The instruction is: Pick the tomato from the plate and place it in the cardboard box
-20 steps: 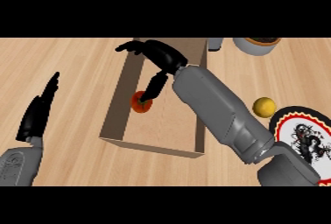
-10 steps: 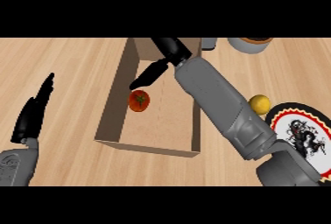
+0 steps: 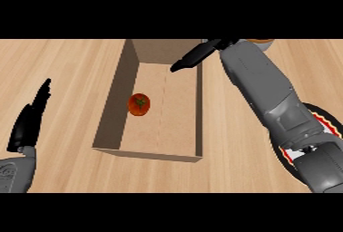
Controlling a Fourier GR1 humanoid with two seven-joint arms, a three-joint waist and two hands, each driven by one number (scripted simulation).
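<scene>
At the left edge, the left hand [image 3: 28, 122] rests above the wooden counter [image 3: 67, 63], its fingers straight and close together, pointing toward the far side and holding nothing. Its grey forearm [image 3: 13, 172] shows in the near left corner.

To the right of it, in the middle of the counter, stands the open cardboard box [image 3: 115, 108], long from near to far, with its opening facing up. The tomato [image 3: 139, 104] lies on the box floor, close to the left wall and about halfway along its length. Nothing touches it.

Further right, the right hand [image 3: 196, 55] hovers over the far right part of the box, above its right wall. Its fingers are stretched out and point left and a little toward the near side, with nothing in them. It is well apart from the tomato.

The right forearm [image 3: 264, 86] runs from that hand down to the near right corner. Under it, at the right edge, part of the plate [image 3: 323, 123] shows, a dark rim with red and white markings; the arm covers most of it.
</scene>
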